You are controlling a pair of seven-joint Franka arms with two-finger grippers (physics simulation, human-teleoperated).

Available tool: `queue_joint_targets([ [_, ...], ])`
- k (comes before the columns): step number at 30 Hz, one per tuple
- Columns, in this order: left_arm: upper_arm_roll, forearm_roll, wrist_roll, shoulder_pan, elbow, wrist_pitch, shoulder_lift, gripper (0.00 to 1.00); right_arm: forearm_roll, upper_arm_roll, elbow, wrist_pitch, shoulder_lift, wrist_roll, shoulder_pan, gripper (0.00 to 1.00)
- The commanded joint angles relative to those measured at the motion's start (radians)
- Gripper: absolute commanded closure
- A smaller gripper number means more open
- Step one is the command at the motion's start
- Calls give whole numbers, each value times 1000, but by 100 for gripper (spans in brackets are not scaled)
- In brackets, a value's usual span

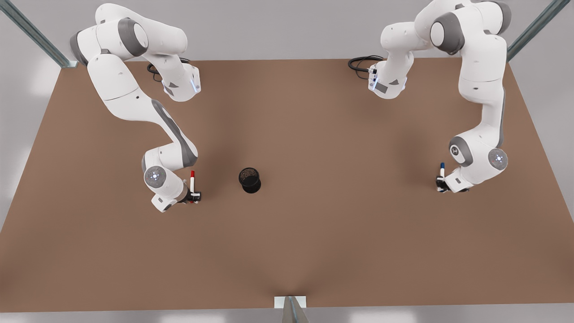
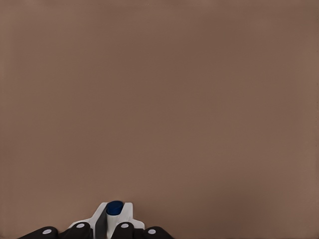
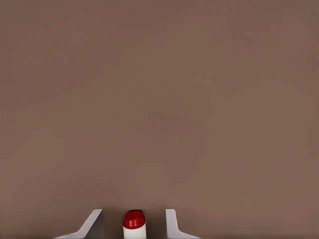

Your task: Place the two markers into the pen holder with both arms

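Currently left end effector (image 1: 441,185) clamped on blue marker (image 1: 442,170); right end effector (image 1: 194,196) fingers apart around red marker (image 1: 192,181). Pen holder (image 1: 250,180) between them on table (image 1: 314,242).

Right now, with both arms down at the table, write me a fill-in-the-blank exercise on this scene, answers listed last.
1. The left gripper is shut on the marker with the ____ cap.
2. The right gripper's fingers stand on either side of the marker with the ____ cap, a gap showing on each side.
3. In the front view, the pen holder stands nearer the ____ marker than the other one.
4. The pen holder holds ____ markers so far.

Answers: blue; red; red; no
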Motion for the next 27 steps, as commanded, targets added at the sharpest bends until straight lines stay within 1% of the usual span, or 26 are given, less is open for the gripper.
queue_joint_targets([
  [1, -2, -1, -111, -20, 68, -172, -12, 79, -1, 0, 0, -2, -1, 11, 0, 44],
  [3, -10, -4, -182, -20, 222, -342, -9, 79, -2, 0, 0, -7, -1, 11, 2, 45],
  [4, -13, -12, -217, -27, 262, -371, -9, 79, -19, 0, -1, -8, -1, 11, 2, 47],
  [6, -11, -62, -386, -90, 400, -509, -12, 79, -21, 0, -1, -10, 4, 12, 3, 49],
  [10, -11, -59, -555, -173, 409, -592, -106, 79, -21, 0, -3, -10, 8, 12, 5, 56],
  [12, -11, -58, -731, -263, 441, -592, -106, 79, -21, 0, -3, -10, 10, 12, 5, 59],
  [14, -11, -64, -961, -384, 477, -605, -106, 79, -21, 0, -3, -11, 10, 12, 6, 61],
  [15, -11, -65, -1124, -475, 518, -605, -100, 79, -21, 0, -3, -14, 10, 12, 6, 61],
  [19, -16, -115, -1443, -630, 633, -589, -34, 79, -21, 6, -4, -63, -4, 14, 2, 62],
  [20, -33, -142, -1480, -642, 650, -589, -28, 79, -21, 9, -3, -82, -7, 14, 2, 62],
  [22, -96, -142, -1575, -651, 656, -520, -17, 79, -21, 9, -4, -83, -4, 14, 2, 63],
  [25, -99, -142, -1751, -733, 659, -347, 11, 79, -21, 9, -9, -94, -4, 15, 5, 63],
  [27, -99, -142, -1819, -771, 673, -273, 29, 79, -21, 9, -7, -105, -4, 15, 5, 63],
])
